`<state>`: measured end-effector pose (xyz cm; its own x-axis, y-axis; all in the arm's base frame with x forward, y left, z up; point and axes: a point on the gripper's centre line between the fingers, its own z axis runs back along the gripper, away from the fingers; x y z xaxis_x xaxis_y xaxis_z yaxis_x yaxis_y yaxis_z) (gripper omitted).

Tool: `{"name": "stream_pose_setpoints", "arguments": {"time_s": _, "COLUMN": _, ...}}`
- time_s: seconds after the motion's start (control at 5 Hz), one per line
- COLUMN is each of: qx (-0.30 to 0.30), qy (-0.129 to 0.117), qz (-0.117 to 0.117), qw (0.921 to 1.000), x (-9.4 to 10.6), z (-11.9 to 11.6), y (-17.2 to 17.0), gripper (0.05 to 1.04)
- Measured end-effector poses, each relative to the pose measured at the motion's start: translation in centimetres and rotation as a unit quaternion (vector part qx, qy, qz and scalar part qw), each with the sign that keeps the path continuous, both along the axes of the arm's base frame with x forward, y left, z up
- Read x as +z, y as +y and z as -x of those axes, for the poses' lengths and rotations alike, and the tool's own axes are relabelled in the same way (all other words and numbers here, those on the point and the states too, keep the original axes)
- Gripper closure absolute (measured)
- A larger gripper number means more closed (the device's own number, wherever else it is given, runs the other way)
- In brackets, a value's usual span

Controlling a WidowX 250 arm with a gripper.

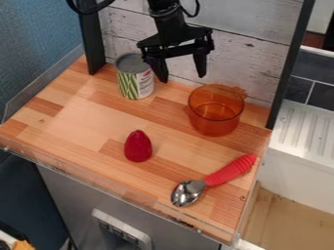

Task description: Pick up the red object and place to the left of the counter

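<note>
Currently, we observe the gripper [182, 77] hanging down at the top of the camera view, above the rear part of the wooden counter [81, 114]. We find its two fingers spread well apart, tips pointing downward, with a gap between them. We locate the red object [138, 146] on the counter, near the middle of its width and toward the front edge, well apart from the gripper. We note a rounded body that tapers to a point directed at the rear; we cannot tell whether it stands or lies. We identify a can [134, 79] with a green-striped label standing upright at the rear left of the view, and one finger overlaps its edge in our line of sight; we cannot confirm contact. We see a transparent orange cup [215, 112] upright at the rear right, its handle toward the wall panel [251, 46]. At the front right, we register a spoon [189, 192] lying at a diagonal, metal bowl toward the front edge and ribbed red handle toward the sink unit [303, 132] beside the counter.
</note>
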<state>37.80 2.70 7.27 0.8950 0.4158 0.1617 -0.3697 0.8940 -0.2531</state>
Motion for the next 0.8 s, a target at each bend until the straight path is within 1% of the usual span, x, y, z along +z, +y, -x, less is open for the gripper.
{"name": "stream_pose_setpoints", "arguments": {"time_s": 0.2, "qx": 0.004, "qy": 0.021, "qz": 0.004, "qw": 0.9998, "x": -1.4, "z": 0.5, "y": -0.1, "gripper": 0.082}}
{"name": "stream_pose_setpoints", "arguments": {"time_s": 0.4, "qx": 0.017, "qy": 0.033, "qz": 0.009, "qw": 0.9993, "x": -1.7, "z": 1.4, "y": -0.2, "gripper": 0.083}}
{"name": "stream_pose_setpoints", "arguments": {"time_s": 0.6, "qx": 0.018, "qy": 0.004, "qz": -0.008, "qw": 0.9998, "x": 1.0, "z": 2.0, "y": 0.0, "gripper": 0.082}}
{"name": "stream_pose_setpoints", "arguments": {"time_s": 0.8, "qx": 0.036, "qy": -0.022, "qz": -0.023, "qw": 0.9988, "x": 3.0, "z": 4.8, "y": -0.8, "gripper": 0.082}}
